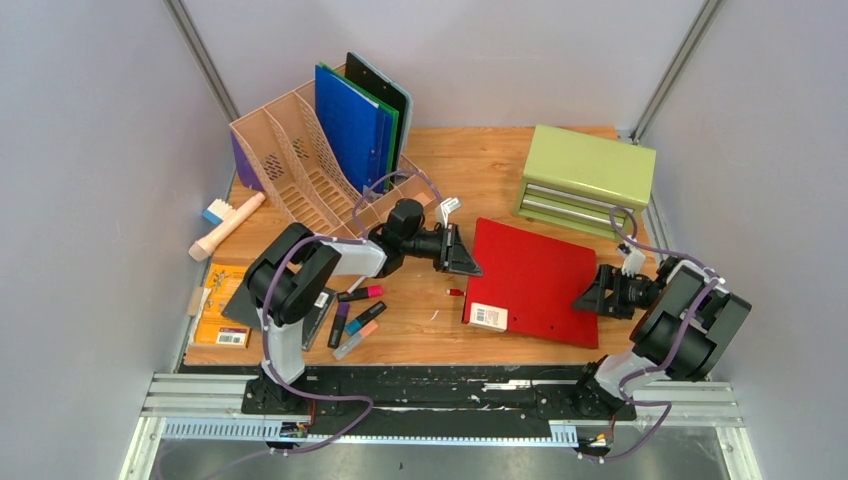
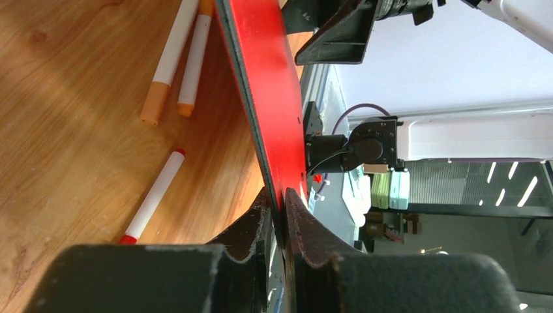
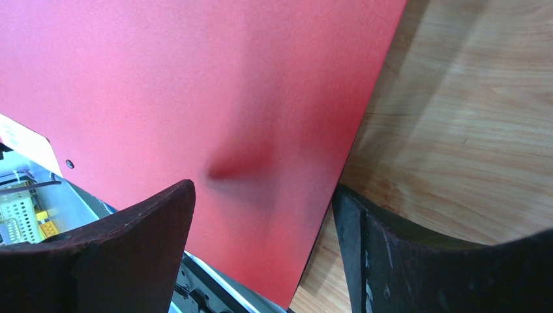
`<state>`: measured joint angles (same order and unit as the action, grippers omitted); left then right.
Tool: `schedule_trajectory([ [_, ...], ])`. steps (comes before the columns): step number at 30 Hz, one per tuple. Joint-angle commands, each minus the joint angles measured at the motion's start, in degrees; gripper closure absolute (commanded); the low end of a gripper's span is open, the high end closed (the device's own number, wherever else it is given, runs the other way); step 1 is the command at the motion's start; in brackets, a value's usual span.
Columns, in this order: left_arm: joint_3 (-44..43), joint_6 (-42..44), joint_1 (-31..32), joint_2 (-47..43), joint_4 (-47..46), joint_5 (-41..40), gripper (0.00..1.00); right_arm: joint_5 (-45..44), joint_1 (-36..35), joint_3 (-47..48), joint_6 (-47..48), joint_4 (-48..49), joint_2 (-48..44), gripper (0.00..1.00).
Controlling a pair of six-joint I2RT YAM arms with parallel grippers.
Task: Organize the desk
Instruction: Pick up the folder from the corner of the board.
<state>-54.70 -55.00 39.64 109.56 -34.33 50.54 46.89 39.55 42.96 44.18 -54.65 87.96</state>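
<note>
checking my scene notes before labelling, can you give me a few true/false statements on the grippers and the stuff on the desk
1. The left gripper is closed on an edge of the red folder. True.
2. The right gripper is clamped on the folder too. False: its jaws stand open at the folder's opposite edge.
3. The green drawer cabinet stands at the far right of the desk. True.
4. The tan file rack is empty. False: it holds a blue folder and darker ones behind it.
</note>
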Motion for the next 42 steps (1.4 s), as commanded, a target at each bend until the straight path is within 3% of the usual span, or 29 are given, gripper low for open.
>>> schedule_trajectory([
  [1,-3.5,1.6,0.2,-0.5,-0.1,2.0,0.88,-0.8,-0.6,-1.1,2.1,1.2,-1.5,0.22],
  [5,-4.3,2.2,-0.5,-1.2,0.9,3.1,1.0,-1.4,-0.6,-0.5,1.9,0.8,-3.3,0.22],
  [14,-5.1,2.3,-3.4,-4.2,1.6,6.4,1.0,-0.4,-0.6,3.1,2.2,-4.2,-10.3,0.18],
  [24,-6.6,2.7,-4.4,-9.8,2.2,12.7,1.0,6.0,-0.9,14.4,2.3,-14.3,-19.5,0.15],
  [32,-10.6,4.3,-6.5,-15.3,5.3,17.3,1.0,10.1,-7.0,20.4,-6.1,-13.4,-26.4,0.15],
  [39,-15.0,18.1,-9.7,-21.0,22.3,14.9,1.0,12.9,-8.4,28.4,-19.1,-7.7,-27.9,0.14],
  [42,-14.6,17.3,-13.2,-22.7,21.9,13.1,1.0,16.1,-8.4,30.9,-24.0,-5.2,-27.2,0.12],
])
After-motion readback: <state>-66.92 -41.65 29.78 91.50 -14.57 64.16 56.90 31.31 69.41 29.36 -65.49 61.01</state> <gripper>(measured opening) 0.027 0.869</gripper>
